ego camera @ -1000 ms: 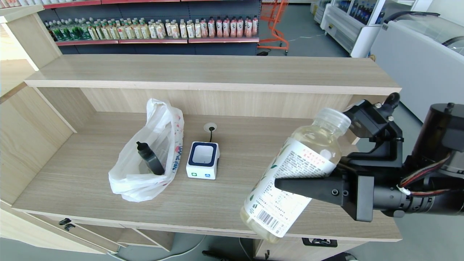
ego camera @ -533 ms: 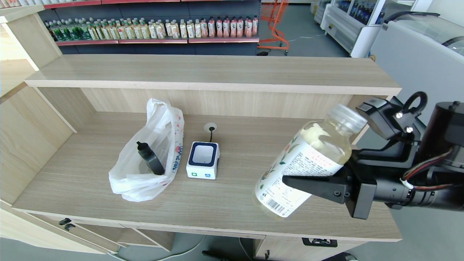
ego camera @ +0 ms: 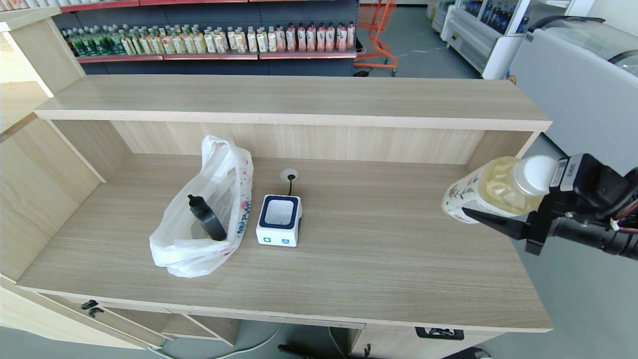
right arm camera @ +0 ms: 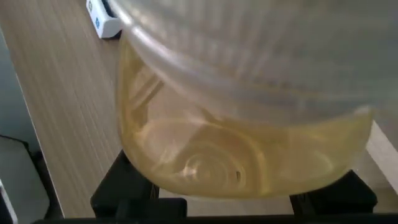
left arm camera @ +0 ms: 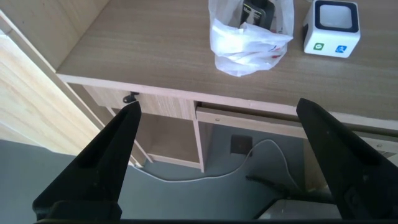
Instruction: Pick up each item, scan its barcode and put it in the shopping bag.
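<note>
The right gripper (ego camera: pixel 479 211) is clamped on the tea bottle (ego camera: pixel 498 187), which hangs tipped almost flat above the counter's (ego camera: pixel 374 259) right end, cap towards the wrist, base pointing left towards the scanner (ego camera: pixel 279 219); the scanner is well apart from it. The likely trouble: the round, slick, liquid-filled body (right arm camera: pixel 249 124) may swivel or slide in the grip; the barcode, which I cannot find here, may then miss the scanner window; a low swing could also clip the counter's side wall. The right arm reaches in from the right, forearm near level. The left gripper (left arm camera: pixel 217 155) hangs spread wide, high before the counter's front edge, nearer the shopping bag (ego camera: pixel 199 234).
</note>
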Robot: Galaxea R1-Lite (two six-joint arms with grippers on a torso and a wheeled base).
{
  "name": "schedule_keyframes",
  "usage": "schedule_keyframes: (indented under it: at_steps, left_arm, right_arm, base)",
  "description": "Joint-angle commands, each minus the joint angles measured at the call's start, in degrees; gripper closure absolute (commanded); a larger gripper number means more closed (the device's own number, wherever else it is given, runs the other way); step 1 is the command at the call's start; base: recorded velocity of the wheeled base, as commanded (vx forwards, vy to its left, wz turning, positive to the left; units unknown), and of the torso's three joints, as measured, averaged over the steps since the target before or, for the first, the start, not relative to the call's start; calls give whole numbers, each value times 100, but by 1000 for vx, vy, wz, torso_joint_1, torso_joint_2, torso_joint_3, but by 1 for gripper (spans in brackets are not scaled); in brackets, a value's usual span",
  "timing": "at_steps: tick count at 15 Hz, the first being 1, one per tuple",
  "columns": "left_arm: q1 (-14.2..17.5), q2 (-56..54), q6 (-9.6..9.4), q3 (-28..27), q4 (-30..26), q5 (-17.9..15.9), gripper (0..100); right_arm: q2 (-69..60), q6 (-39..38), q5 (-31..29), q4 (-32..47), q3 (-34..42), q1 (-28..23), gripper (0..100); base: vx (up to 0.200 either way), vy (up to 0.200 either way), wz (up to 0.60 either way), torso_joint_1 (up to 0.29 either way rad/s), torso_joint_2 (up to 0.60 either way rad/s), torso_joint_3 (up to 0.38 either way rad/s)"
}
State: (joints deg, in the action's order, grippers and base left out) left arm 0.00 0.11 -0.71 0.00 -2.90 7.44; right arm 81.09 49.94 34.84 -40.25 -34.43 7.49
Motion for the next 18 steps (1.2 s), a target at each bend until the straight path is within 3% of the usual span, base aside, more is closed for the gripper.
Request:
schedule_keyframes:
  at_steps: [1,5,18]
  left_arm:
    - [0,-2,0,0,0,3,0]
    - [0,-2,0,0,0,3,0]
    - [0,-2,9,0,0,3,0]
  right_arm:
    - [-164,499,-39,-26,6,-300,100]
    - [-217,578,-39,-18,68,-335,100]
    - [161,261,269,-18,15,-318,100]
  base:
    - [0,0,0,0,0,0]
    - [0,0,0,0,0,0]
    - [0,200,0,2,3,2]
